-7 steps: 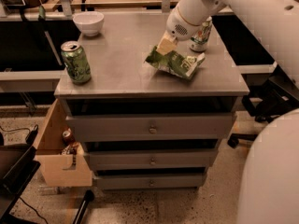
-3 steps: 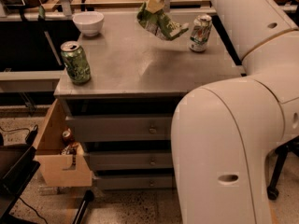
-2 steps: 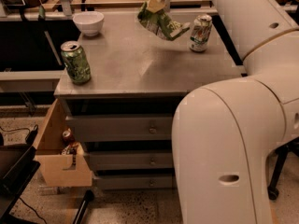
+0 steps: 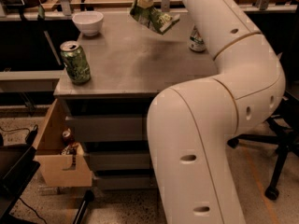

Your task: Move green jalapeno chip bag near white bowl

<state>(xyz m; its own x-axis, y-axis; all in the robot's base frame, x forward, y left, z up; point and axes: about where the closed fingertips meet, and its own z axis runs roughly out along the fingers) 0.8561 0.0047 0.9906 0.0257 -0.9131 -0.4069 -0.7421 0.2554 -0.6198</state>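
The green jalapeno chip bag (image 4: 152, 17) hangs in the air above the back middle of the grey cabinet top (image 4: 131, 59), tilted, its lower corner pointing right. My gripper (image 4: 145, 0) is at the top edge of the view and is shut on the bag's upper left end. The white bowl (image 4: 88, 22) stands at the back left corner of the top, well left of the bag and apart from it.
A green soda can (image 4: 74, 62) stands at the front left of the top. A white-and-green can (image 4: 196, 39) stands at the back right, partly behind my arm (image 4: 224, 78), which fills the right side. An open cardboard box (image 4: 58, 148) sits at the cabinet's lower left. An office chair base (image 4: 275, 148) is at the right.
The bag was lifted off the right of the top and carried left and back in my gripper. Over the last second it moved a little further left toward the bowl.
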